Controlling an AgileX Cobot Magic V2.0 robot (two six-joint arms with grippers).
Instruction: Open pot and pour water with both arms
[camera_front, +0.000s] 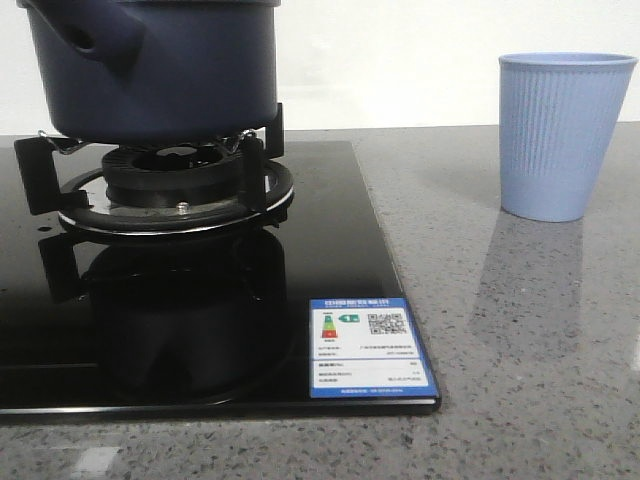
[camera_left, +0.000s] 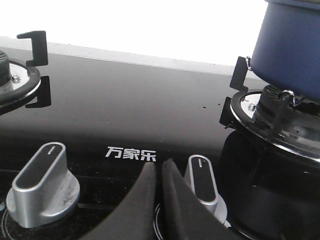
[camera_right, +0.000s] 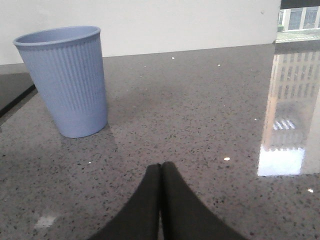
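nearest, the left gripper (camera_left: 161, 167) has its two black fingers pressed together, holding nothing, low over the glossy black glass cooktop (camera_front: 330, 250) between two silver control knobs (camera_left: 44, 182). the right gripper (camera_right: 161, 170) is likewise closed and empty, above the grey speckled stone countertop (camera_right: 200, 115). a blue and white energy label (camera_front: 368, 347) sits on the cooktop's near right corner. farther back, the large round dark navy-blue pot (camera_front: 160, 65) with matte walls rests on the black burner grate (camera_front: 160, 185), its stubby hollow handle angled left. well apart to its right, a light blue ribbed cup (camera_front: 560, 135) stands upright on the countertop, before a white wall.
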